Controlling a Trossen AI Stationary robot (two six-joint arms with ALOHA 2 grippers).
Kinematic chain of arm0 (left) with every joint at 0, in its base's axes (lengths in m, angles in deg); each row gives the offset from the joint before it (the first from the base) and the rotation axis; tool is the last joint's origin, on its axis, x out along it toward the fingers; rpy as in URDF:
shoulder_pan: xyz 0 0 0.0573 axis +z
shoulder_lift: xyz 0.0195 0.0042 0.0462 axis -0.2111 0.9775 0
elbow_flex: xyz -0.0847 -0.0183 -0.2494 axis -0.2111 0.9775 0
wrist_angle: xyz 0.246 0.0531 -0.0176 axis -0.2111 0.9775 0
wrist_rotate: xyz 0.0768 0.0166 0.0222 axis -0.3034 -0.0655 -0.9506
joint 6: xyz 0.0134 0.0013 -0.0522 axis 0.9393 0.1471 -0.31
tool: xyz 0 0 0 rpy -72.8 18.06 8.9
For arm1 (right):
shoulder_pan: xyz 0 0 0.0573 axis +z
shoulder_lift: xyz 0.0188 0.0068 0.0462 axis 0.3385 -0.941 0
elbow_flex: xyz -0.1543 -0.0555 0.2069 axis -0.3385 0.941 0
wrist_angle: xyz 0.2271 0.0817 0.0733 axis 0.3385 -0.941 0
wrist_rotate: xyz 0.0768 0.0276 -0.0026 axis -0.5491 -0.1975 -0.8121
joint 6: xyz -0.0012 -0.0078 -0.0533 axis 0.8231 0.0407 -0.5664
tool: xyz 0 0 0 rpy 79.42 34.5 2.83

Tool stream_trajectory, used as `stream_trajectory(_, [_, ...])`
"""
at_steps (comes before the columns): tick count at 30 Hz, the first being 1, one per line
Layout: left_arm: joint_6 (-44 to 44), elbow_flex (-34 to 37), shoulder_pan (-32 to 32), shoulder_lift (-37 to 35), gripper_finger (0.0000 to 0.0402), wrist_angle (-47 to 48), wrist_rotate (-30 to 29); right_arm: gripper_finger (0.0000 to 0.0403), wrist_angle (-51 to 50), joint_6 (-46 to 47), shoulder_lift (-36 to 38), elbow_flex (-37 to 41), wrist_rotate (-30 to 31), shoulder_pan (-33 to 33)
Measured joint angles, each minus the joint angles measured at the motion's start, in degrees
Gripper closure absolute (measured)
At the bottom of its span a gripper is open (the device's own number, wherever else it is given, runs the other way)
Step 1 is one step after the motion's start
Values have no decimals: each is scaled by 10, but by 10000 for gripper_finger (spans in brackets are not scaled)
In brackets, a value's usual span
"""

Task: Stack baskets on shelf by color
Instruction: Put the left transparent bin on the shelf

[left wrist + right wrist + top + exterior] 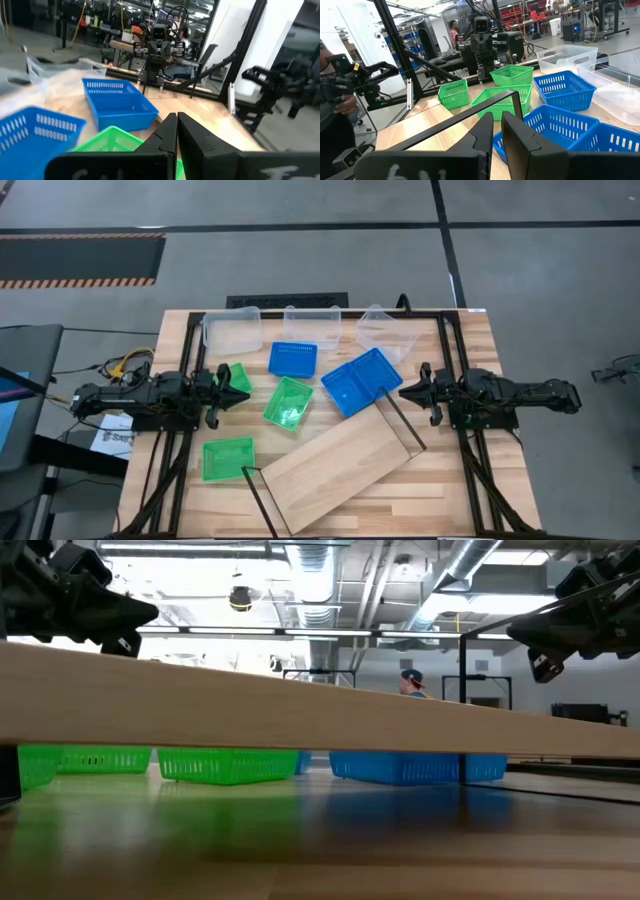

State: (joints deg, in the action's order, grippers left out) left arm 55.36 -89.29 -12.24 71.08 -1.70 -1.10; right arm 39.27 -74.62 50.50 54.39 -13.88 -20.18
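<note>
Three green baskets sit on the table's left half: one (236, 371) under my left gripper, one (288, 402) at the middle, one (228, 458) near the front. Three blue baskets (293, 359) (360, 380) stand at the centre, and three clear baskets (232, 330) (312, 325) (385, 333) line the far edge. The shelf (340, 465) lies slantwise at the front on its black wire end frames (402, 420). My left gripper (247, 385) (176, 125), shut, and my right gripper (403, 390) (497, 122), slightly open, hang above the table, facing each other and holding nothing.
In the low view the shelf plank (300, 710) spans the whole picture, with green (225, 765) and blue (400, 768) baskets behind it. Black frame rails (443, 380) run along both table sides. A person (410, 682) stands in the room beyond. Bare tabletop shows at the front right (460, 500).
</note>
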Motion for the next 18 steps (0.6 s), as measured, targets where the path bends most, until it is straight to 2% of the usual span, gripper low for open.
stream_trajectory(9, [-187, 0, 0, 0, 401, 0, -1, 339, 0, 0, 0, 0, 0, 0])
stream_trajectory(13, [-233, 0, 0, 0, 401, -11, -70, 339, 0, 0, 0, 0, 0, 0])
stream_trajectory(18, [-308, 0, 0, 0, 401, -100, -182, 339, 4, -27, 0, 0, 12, -4])
